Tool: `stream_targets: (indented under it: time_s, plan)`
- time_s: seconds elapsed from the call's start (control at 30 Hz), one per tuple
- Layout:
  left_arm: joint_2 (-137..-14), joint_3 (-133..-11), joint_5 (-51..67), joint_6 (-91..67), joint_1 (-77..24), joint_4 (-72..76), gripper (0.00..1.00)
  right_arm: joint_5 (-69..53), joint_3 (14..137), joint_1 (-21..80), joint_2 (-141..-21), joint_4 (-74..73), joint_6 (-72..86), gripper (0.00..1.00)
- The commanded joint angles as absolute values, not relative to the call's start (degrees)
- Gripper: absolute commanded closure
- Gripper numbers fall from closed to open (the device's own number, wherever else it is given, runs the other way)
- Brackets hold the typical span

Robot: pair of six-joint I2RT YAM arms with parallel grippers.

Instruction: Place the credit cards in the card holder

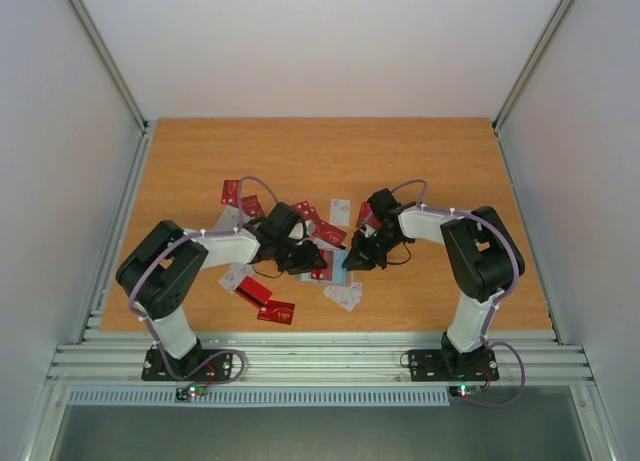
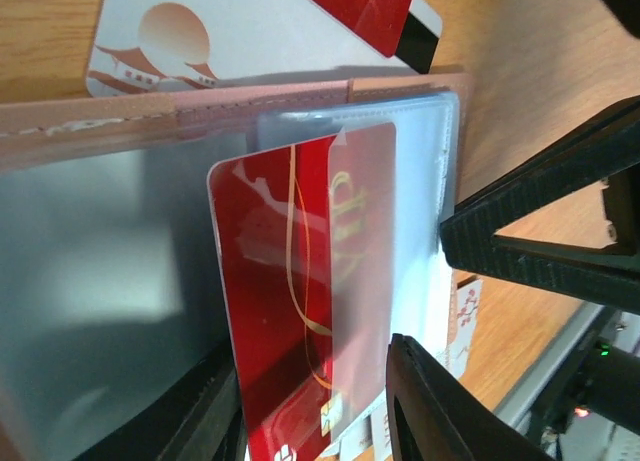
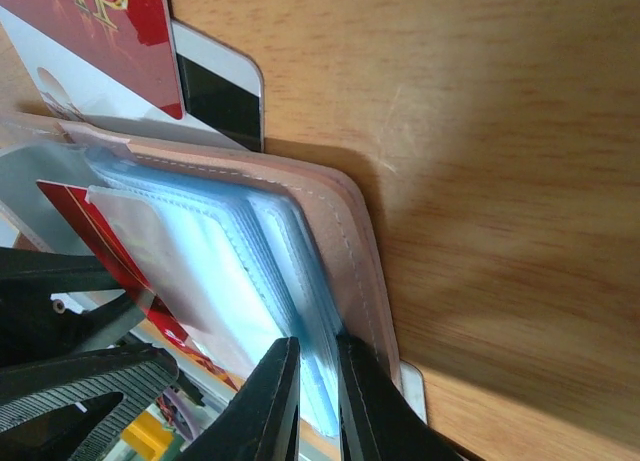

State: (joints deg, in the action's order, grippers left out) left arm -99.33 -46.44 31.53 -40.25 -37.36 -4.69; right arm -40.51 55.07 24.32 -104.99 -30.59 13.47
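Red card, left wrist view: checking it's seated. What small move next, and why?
Probably nudge the red card deeper into the clear pocket with the left gripper: only part is inside, the left jaws stand open, and the right gripper pinches the card holder.

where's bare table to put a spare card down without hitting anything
The far strip of table beyond the credit cards, up to its far edge, is bare, corners included. The patch right of the right arm is free too. Crowded: the middle, where cards ring the card holder between the left pincer and right pincer.
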Motion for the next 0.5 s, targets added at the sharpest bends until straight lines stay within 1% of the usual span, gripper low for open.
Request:
stream_targets:
  time_s: [0.0,0.13,0.47]
  plan:
    - [-101.07,-50.80,24.44,-35.44,-39.20,-19.76,0.60,-33.66,52.47,25.66,-108.64,-29.89,14.38,0.87]
    - [-102.03,-54.95,19.86,-34.53,-40.98,-27.41,0.61,-33.83,52.64,25.66,-108.51,-29.75,14.54,0.87]
    - [-105.53,-64.31,13.46,-33.03,-45.56,-38.10,0.61,-34.67,52.06,25.66,-108.29,-28.25,15.36,0.87]
